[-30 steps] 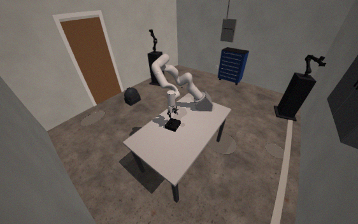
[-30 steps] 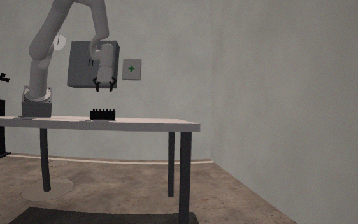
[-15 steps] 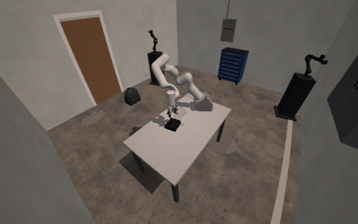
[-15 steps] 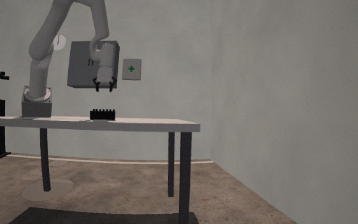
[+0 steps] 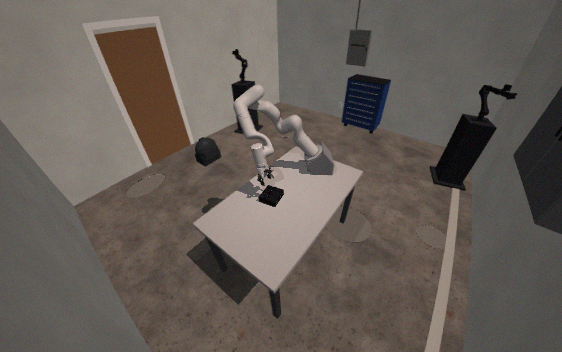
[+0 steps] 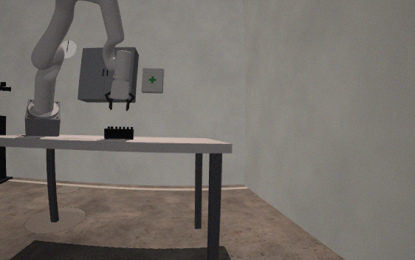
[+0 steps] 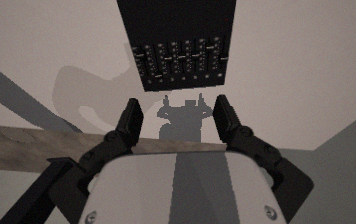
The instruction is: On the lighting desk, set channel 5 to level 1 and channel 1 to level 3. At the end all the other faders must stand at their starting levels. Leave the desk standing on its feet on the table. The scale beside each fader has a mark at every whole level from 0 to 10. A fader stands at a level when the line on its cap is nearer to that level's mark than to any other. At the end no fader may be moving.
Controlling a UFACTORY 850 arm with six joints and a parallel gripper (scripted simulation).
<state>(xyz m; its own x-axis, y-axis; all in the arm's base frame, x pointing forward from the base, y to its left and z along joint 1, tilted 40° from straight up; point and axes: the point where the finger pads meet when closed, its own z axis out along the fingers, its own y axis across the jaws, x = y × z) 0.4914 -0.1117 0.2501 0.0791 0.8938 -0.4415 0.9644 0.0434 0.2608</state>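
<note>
The black lighting desk (image 5: 271,195) (image 6: 118,133) (image 7: 175,30) stands flat on the white table (image 5: 280,240) (image 6: 166,143). In the wrist view several faders (image 7: 180,62) show in a row, their caps at different heights; the leftmost cap (image 7: 137,60) sits high and the second (image 7: 158,76) sits low. My gripper (image 5: 264,179) (image 6: 118,107) (image 7: 177,105) is open and empty. It hangs above the table just off the desk's fader end, well clear of the caps. Its shadow falls on the table by the desk's edge.
The arm's base (image 5: 320,161) (image 6: 42,120) sits at the table's far end. A table edge runs close behind the gripper in the wrist view. A blue cabinet (image 5: 366,102), black pedestals (image 5: 462,150) and a door (image 5: 142,92) stand far off.
</note>
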